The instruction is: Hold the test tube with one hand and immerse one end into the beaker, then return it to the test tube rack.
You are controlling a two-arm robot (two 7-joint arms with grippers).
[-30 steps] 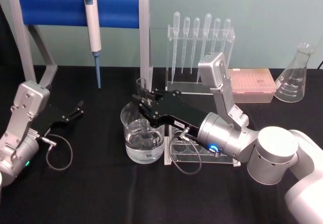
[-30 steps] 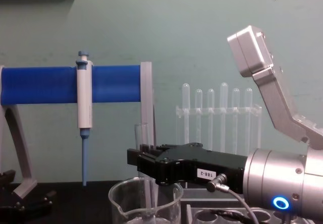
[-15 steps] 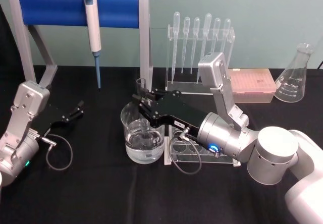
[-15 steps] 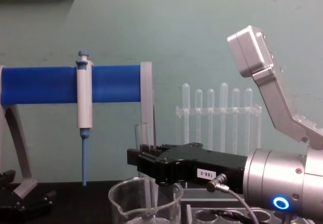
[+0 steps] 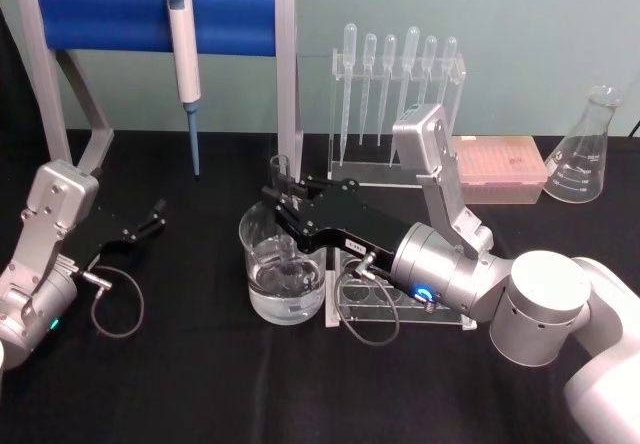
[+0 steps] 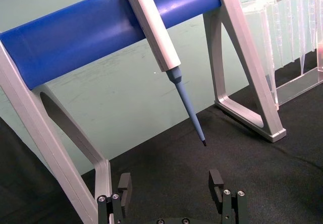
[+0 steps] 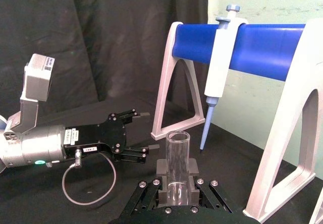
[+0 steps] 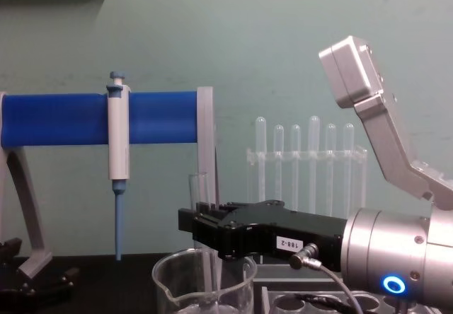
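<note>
One test tube [image 5: 281, 167] stands upright in the right gripper [image 5: 283, 196], over the beaker [image 5: 262, 299].
Jaws closed on clear glass below its open rim; long axis vertical, lower end inside the beaker. The test tube rack [image 5: 350, 289] lies just right; the left gripper [image 5: 155, 216], jaws open, rests well apart on the tabletop [image 5: 200, 384].

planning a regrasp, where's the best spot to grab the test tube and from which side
Likely its upper part just below the rim, horizontally from the robot's right, as the right end effector holds it: the test tube stands upright with its lower end inside the beaker.
</note>
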